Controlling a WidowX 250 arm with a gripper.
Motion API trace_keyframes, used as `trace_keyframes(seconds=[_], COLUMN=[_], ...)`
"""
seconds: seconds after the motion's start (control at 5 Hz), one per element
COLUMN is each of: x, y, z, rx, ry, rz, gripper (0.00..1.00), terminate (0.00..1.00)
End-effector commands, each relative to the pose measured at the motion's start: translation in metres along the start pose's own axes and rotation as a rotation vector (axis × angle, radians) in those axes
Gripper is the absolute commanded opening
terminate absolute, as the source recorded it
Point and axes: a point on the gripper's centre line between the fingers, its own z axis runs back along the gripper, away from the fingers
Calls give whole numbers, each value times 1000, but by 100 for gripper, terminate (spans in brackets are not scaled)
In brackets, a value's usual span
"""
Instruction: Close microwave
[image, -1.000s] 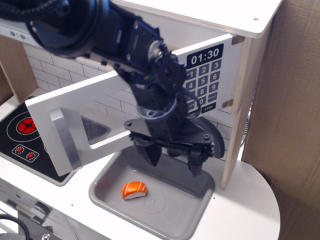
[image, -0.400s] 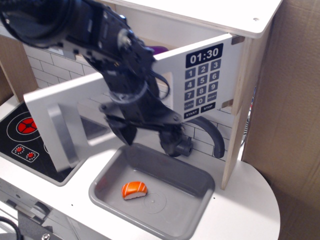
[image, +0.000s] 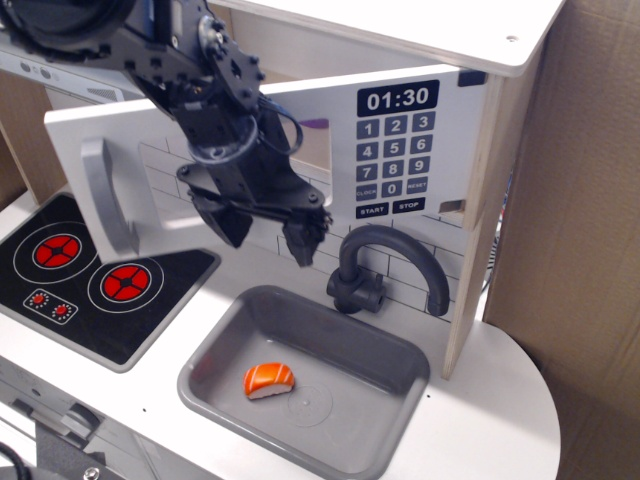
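Microwave (image: 400, 140) spans the upper middle of the frame, its door still well ajar, handle (image: 105, 195) at left. Gripper (image: 265, 232) hangs before the door, jaws apart, holding nothing. Sink (image: 390, 400) lies lower centre with faucet (image: 385, 265) behind and sushi (image: 269, 380) inside; stove (image: 90, 280) sits at left

White microwave (image: 400, 140) (keypad 01:30), grey-handled door still partly open.

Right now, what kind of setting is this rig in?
Looks like a toy play kitchen, probably wooden: a white microwave with a printed 01:30 keypad, a black stove top with red rings, and a grey sink holding a toy sushi piece. The gripper hangs open by the microwave door.
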Motion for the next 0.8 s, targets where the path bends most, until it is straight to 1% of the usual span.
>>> trace_keyframes(seconds=[0.0,0.2,0.6], x=[46,62,87], y=[29,37,45], z=[-5,-6,2], rx=[-18,-23,13], ry=[-77,-92,-144], rz=[-142,-177,-225], gripper=[100,100,100], terminate=[0,0,0])
